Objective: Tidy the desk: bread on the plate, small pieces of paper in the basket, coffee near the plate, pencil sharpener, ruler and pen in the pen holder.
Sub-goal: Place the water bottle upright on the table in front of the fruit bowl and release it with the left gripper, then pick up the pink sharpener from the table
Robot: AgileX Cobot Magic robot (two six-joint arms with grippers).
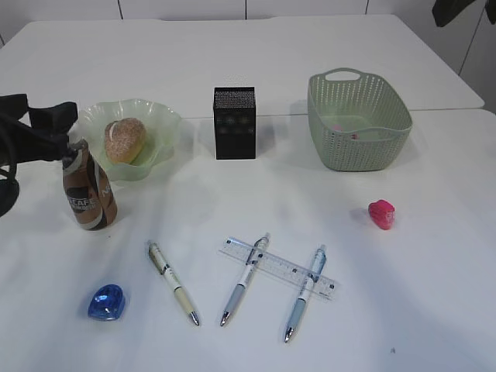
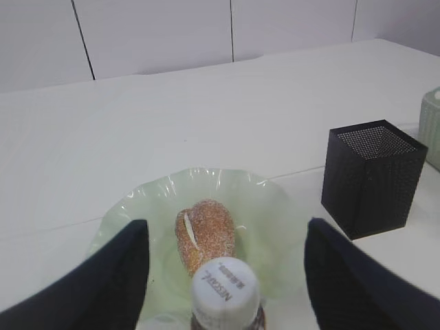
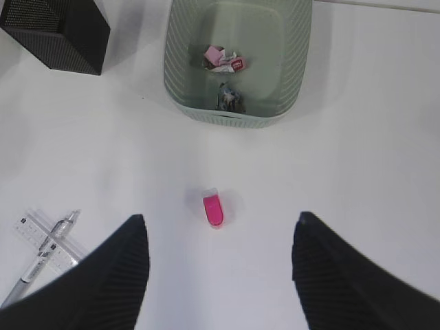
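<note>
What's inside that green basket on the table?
The green basket holds a few crumpled paper scraps, pinkish and white, plus a darker scrap closer to its near wall. From the side view, the basket's wall hides most of them.

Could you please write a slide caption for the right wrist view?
Open right gripper hovering above the pink paper scrap, with paper scraps already in the green basket.
</note>
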